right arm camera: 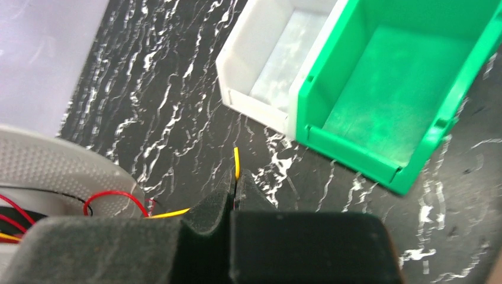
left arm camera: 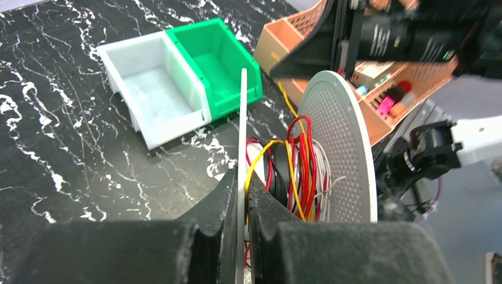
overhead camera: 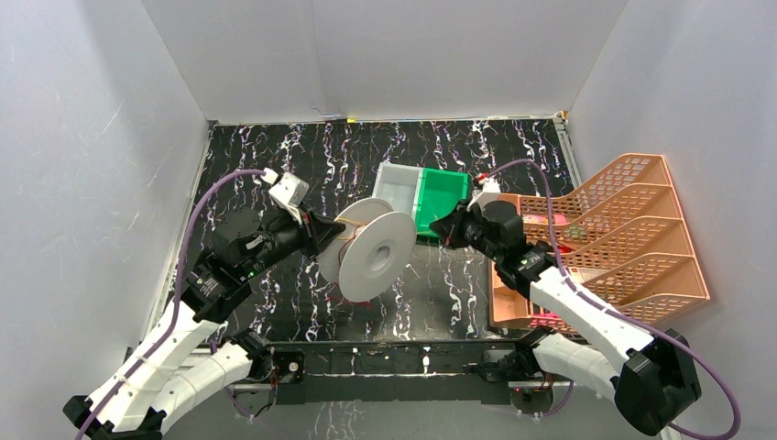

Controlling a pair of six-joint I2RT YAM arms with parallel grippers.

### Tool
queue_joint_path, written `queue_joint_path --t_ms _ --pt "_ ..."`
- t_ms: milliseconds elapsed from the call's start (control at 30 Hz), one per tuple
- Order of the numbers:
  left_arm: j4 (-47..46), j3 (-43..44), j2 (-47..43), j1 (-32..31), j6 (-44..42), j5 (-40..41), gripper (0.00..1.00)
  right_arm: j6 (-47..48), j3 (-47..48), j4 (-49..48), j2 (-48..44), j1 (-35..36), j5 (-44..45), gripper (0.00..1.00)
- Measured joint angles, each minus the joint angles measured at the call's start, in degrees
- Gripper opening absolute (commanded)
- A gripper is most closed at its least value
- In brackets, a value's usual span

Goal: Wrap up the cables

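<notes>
Pinching one thin flange of the spool (left arm camera: 340,154) edge-on between its fingers, the left gripper (left arm camera: 241,190) kept it upright. Just beyond those fingers, red and yellow cables (left arm camera: 299,171) lay looped around the hub between the two flanges. The right gripper (right arm camera: 235,184), its jaws squeezed together, nipped a yellow cable (right arm camera: 237,161) whose tip stuck out past the fingertips. Ahead of it, a white bin (right arm camera: 269,56) and a green bin (right arm camera: 391,89) sat touching side by side on the table (right arm camera: 166,89).

Right gripper (right arm camera: 235,188) clamped on yellow cable (right arm camera: 237,161), tip protruding. Red cable (right arm camera: 112,194) loops beside white spool (right arm camera: 53,163), lower left. White bin (right arm camera: 269,56) touching green bin (right arm camera: 391,94).
</notes>
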State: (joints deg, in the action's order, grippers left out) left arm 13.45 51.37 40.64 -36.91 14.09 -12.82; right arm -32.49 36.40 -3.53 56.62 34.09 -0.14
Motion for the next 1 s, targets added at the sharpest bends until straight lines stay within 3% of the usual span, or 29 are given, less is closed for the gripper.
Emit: queue_joint_path --t_ms 367,700,1000 --pt "-6.5 -0.3 1.9 -0.1 11.1 11.4 0.00 -10.3 -12.9 -14.3 -4.9 1.9 -5.9 0.00" --pt "-5.6 0.8 9.0 -0.3 21.4 23.2 0.00 -10.1 -19.5 -26.0 -4.2 20.2 8.2 0.00" --pt "0.3 5.6 14.3 -0.3 24.6 28.4 0.00 3.3 -21.2 -39.6 1.4 34.1 21.3 0.00"
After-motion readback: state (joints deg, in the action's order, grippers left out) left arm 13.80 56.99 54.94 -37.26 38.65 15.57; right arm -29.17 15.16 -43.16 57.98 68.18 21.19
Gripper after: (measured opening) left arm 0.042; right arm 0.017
